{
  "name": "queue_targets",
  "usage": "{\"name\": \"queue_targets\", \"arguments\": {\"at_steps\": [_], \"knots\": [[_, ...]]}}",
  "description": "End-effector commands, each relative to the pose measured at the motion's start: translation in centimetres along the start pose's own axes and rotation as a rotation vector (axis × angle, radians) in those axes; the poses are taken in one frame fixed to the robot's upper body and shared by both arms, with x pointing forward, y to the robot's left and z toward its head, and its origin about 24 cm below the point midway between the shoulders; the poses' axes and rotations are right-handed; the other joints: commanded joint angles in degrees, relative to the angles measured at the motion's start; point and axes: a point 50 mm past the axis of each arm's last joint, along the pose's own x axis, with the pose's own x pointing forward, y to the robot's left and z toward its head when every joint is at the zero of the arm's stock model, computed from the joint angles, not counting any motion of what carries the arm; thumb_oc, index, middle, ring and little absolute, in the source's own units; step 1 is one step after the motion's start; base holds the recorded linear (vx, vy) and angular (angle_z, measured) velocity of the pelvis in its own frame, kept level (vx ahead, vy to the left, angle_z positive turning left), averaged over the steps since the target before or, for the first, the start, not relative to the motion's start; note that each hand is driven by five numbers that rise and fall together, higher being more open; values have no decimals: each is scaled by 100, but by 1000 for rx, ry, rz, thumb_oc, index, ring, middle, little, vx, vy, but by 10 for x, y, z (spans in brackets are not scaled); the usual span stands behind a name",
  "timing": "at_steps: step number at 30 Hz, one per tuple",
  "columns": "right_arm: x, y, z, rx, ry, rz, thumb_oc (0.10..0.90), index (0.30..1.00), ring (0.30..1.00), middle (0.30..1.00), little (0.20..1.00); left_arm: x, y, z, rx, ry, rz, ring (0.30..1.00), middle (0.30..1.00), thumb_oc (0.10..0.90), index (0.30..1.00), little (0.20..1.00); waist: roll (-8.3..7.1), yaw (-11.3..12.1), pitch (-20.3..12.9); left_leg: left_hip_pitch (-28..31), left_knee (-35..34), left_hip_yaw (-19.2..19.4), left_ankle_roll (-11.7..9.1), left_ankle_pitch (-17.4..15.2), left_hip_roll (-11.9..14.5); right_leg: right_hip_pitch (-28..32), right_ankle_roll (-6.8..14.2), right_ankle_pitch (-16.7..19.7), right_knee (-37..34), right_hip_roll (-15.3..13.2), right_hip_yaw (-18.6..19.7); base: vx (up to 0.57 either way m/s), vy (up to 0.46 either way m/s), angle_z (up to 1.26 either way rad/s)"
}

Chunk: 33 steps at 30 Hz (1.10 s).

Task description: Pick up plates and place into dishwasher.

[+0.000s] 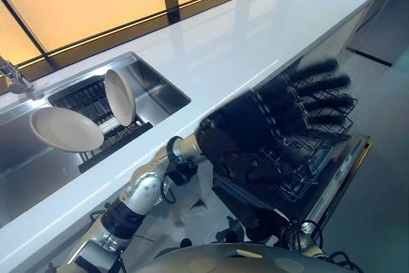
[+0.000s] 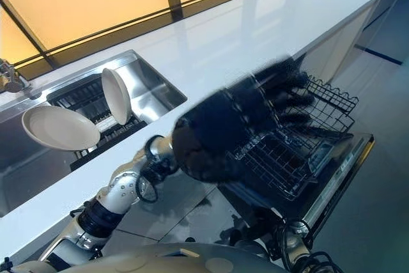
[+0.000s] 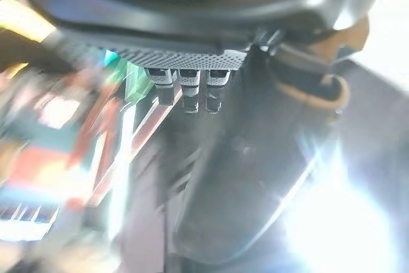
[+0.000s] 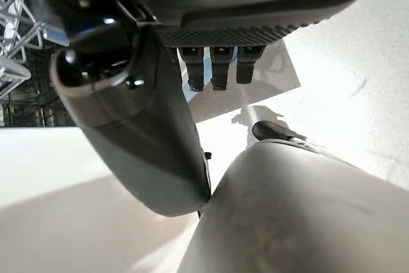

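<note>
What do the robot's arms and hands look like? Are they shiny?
The left arm is shiny silver-grey metal made of rounded parts, with black bands at the joints. Its left hand is big and dark, nearly black, with long fingers in a row. In the right wrist view, the right hand is dark too, with a bumpy dotted patch on its underside.

bare counter (image 1: pixel 255 43) beside sink (image 1: pixel 153 94)
</note>
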Motion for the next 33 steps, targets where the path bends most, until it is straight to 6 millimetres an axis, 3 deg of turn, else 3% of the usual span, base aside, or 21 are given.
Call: {"name": "queue_targets", "arguments": {"at_steps": [1,4,7,12,16,21,24,26,28,33], "knots": [[-2,21,-3,5,-40,31,800,900,900,900,900,-22,0,90,595,-286,257,900,900,800,900,900,-159,257,-70,20,41,-107,181,-767,-384,255,452,-593,46,-99,-21,7,5,20],[-4,22,-9,6,-28,29,800,900,900,900,900,-45,0,131,1052,-308,517,900,900,800,900,900,-184,425,-118,-20,41,-259,156,-748,-410,295,431,-662,46,-102,-133,18,6,28],[-4,20,-10,5,-20,30,800,900,900,900,900,-60,-3,155,1464,-277,720,900,900,800,900,900,-197,551,-171,-46,41,-398,144,-730,-437,332,402,-713,46,-102,-205,29,8,38],[-3,18,-7,-4,-32,35,800,900,900,900,900,-81,2,182,1906,-181,932,900,900,800,900,900,-156,643,-203,-56,41,-503,144,-696,-462,354,383,-735,55,-129,-280,17,30,46],[-3,15,-6,-24,-39,39,800,900,900,900,900,-99,8,199,2186,26,1026,900,900,800,900,900,-97,670,-207,-43,41,-514,130,-679,-472,364,396,-739,73,-160,-320,5,33,17],[-4,8,-7,-46,-30,41,800,900,900,900,900,-116,16,217,2231,206,1091,900,900,800,900,900,-31,638,-218,-21,41,-475,115,-674,-468,365,419,-732,87,-189,-331,1,6,0],[-5,2,-8,-63,-22,43,800,900,900,900,900,-129,26,221,2306,443,1078,900,900,800,900,900,20,581,-218,6,41,-419,107,-676,-466,359,443,-716,97,-200,-320,0,23,0],[-5,-1,-8,-69,-19,42,800,900,900,900,900,-133,30,223,2357,561,1050,900,900,800,900,900,38,563,-220,18,41,-393,107,-679,-464,359,453,-711,102,-204,-316,0,0,0],[-5,-8,-6,-80,-14,38,800,900,900,900,900,-141,37,230,2418,798,988,900,900,800,900,900,78,508,-227,31,41,-327,112,-681,-459,339,482,-693,116,-214,-290,-1,15,0],[-6,-19,-4,-95,-14,33,800,900,900,900,900,-147,45,241,2509,1118,831,900,900,800,900,900,152,412,-224,61,41,-217,119,-692,-446,304,517,-669,147,-219,-244,1,12,-2]]}}
